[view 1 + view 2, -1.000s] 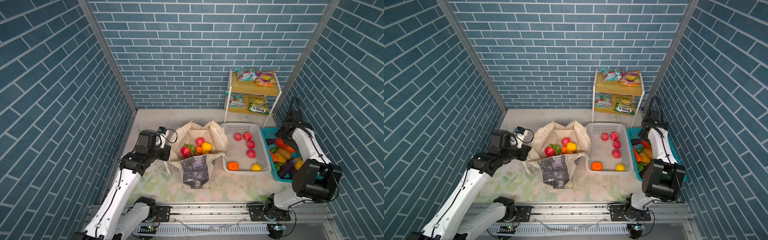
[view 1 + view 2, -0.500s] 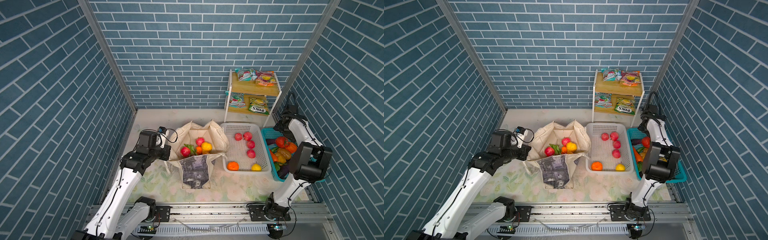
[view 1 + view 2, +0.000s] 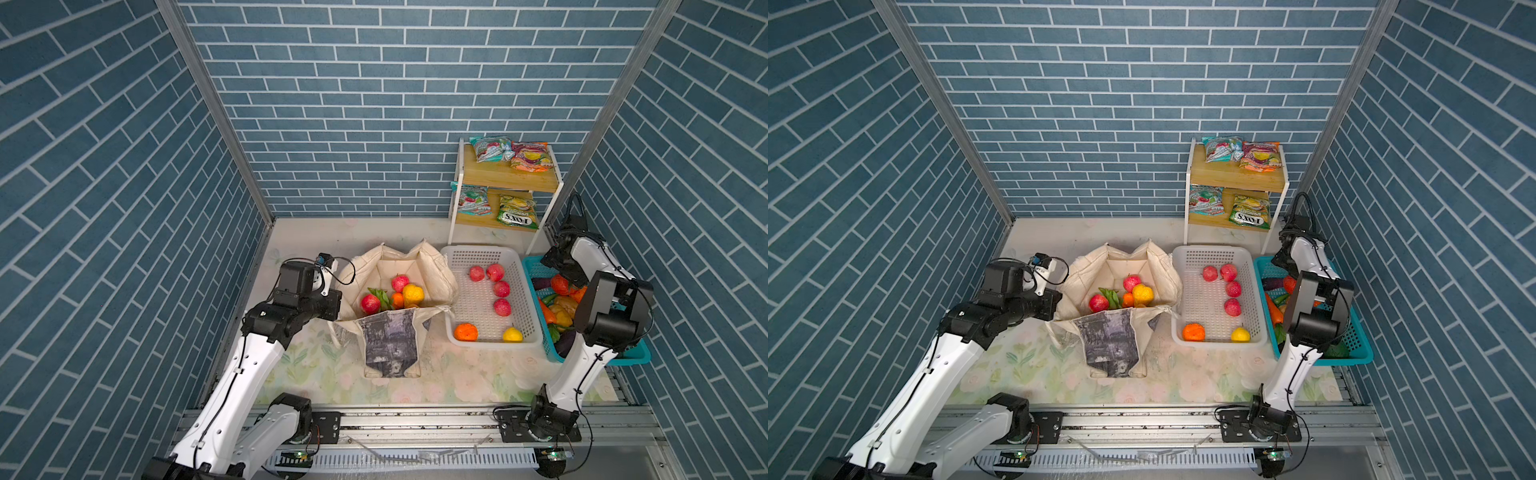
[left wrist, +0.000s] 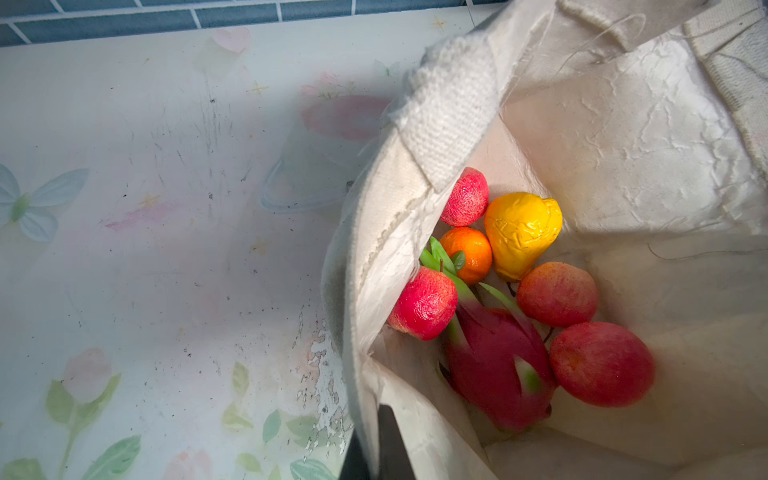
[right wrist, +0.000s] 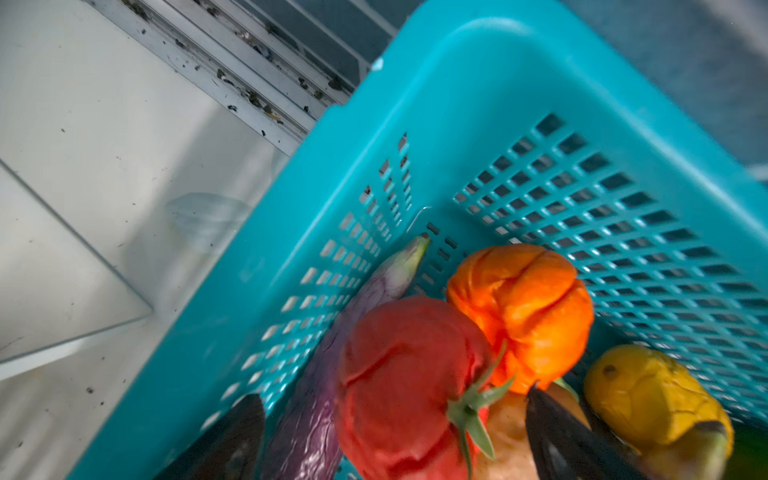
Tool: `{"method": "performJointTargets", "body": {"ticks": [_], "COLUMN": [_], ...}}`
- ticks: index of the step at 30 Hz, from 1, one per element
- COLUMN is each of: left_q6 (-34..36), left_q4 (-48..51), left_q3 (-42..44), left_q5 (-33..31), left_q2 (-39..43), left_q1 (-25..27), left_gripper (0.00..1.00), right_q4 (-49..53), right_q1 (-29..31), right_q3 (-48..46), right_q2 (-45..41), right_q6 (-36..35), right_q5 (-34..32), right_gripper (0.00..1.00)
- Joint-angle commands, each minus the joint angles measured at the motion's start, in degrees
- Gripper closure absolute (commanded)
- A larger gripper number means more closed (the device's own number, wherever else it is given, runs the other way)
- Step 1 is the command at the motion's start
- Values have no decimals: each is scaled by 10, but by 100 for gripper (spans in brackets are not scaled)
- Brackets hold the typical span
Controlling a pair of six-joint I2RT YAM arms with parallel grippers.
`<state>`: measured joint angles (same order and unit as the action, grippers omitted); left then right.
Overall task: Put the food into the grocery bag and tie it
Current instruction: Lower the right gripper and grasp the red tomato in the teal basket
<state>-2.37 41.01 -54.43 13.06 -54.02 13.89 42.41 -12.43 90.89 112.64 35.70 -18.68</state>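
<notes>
Blue brick walls enclose a floral-print tabletop, wooden shelf at back.
</notes>
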Motion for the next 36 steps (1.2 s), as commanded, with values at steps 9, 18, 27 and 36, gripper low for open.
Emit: {"method": "performJointTargets", "body": {"ticks": [9,18,27,36], "left_q6": [1,1,1,1], "left_q4": [-9,-9,-10,-9], "left_q3": [5,5,5,5], "left_q5": [-4,-3,-2,-1], "left_q2": [-3,-1,2,4], "left_q1": [-3,-3,-3,-3], "left_gripper": [100,100,100,100], "right_q4": [2,-38,-62,-52], "right_q1": [-13,-28,-38,-30], "right_q3": [13,-37,-85,-142], "right_q2": [34,16,-30,-204], "right_q6": [10,24,25,8], "right_q5": [6,38,57,46], "right_gripper": [2,18,42,47]}}
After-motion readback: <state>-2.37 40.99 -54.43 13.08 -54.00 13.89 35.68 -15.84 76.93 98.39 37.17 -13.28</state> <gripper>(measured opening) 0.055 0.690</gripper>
